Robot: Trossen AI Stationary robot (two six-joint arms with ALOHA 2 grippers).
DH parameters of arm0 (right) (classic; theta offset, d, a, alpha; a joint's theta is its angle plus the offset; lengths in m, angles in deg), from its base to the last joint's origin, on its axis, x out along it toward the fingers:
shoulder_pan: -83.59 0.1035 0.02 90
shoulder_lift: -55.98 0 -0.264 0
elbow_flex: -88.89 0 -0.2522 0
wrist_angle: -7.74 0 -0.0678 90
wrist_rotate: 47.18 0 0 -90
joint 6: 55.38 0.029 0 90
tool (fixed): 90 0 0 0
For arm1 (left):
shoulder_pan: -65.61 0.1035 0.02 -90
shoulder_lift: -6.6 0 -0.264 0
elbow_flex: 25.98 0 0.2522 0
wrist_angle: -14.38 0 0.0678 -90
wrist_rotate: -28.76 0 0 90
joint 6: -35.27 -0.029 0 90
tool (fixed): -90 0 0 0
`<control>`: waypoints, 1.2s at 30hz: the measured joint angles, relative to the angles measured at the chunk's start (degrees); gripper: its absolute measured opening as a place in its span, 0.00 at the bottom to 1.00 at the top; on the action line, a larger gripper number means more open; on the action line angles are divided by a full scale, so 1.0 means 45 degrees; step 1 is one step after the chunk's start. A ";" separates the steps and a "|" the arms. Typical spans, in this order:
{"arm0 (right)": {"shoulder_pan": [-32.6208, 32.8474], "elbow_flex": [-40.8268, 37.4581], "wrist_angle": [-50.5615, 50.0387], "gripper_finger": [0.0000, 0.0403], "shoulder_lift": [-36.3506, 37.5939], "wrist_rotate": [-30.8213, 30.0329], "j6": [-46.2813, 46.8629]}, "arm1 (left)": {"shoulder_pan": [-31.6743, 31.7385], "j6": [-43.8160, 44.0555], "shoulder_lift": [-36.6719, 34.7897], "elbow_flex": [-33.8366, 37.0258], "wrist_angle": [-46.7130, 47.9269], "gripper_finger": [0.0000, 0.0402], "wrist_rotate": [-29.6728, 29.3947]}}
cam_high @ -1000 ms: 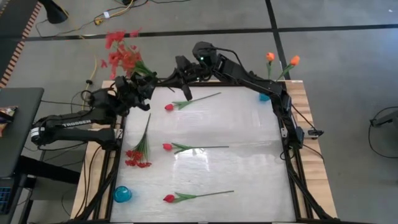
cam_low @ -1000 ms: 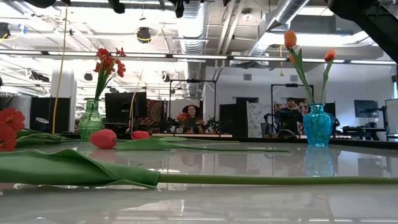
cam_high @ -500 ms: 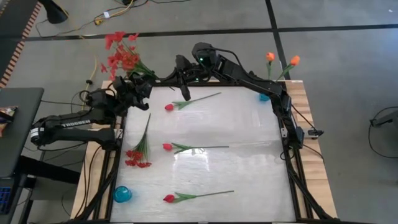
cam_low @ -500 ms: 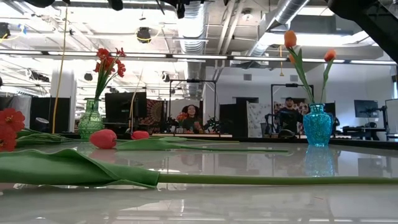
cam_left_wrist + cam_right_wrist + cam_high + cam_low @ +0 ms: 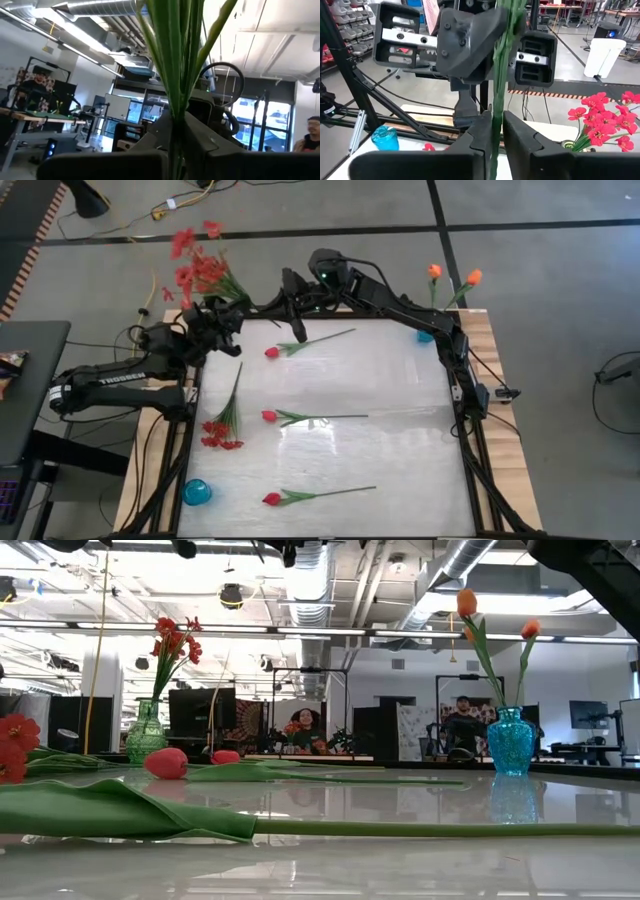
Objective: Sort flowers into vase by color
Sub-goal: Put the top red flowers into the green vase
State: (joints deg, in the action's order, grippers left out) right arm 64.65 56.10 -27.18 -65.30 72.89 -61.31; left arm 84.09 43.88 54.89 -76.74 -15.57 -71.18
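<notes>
Fingers of the left gripper (image 5: pixel 172 145) and right gripper (image 5: pixel 495 131) both pinch the green-stemmed red spray flower (image 5: pixel 200 270) above the desk's far-left corner; uneven release may drop it.

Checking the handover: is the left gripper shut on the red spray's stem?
Shut on it. In its wrist view the left gripper has both fingers pressed against the green stem of the red spray.

Both arms (image 5: pixel 290 305) crowding far-left corner, tulips (image 5: pixel 300 417) strewn mid-table, right side free
</notes>
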 joint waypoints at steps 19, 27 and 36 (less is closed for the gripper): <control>-0.2353 0.0342 -0.0042 0.71 0.0049 0.2473 0.0894 | -0.0452 -0.2367 -0.0911 0.0000 0.1636 0.00 -0.0970; -0.3946 0.0330 -0.0005 0.72 0.0049 0.3339 0.1756 | -0.2149 -0.4504 -0.2606 0.0000 0.4468 0.00 -0.4965; -0.4256 0.0321 0.0084 0.72 0.0049 0.3366 0.1546 | -0.2846 -0.5042 -0.3510 0.0309 0.5567 0.00 -1.1005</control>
State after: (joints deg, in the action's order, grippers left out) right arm 45.50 57.54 -26.80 -65.08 88.03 -54.36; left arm 71.28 21.19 39.10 -75.35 9.48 -120.70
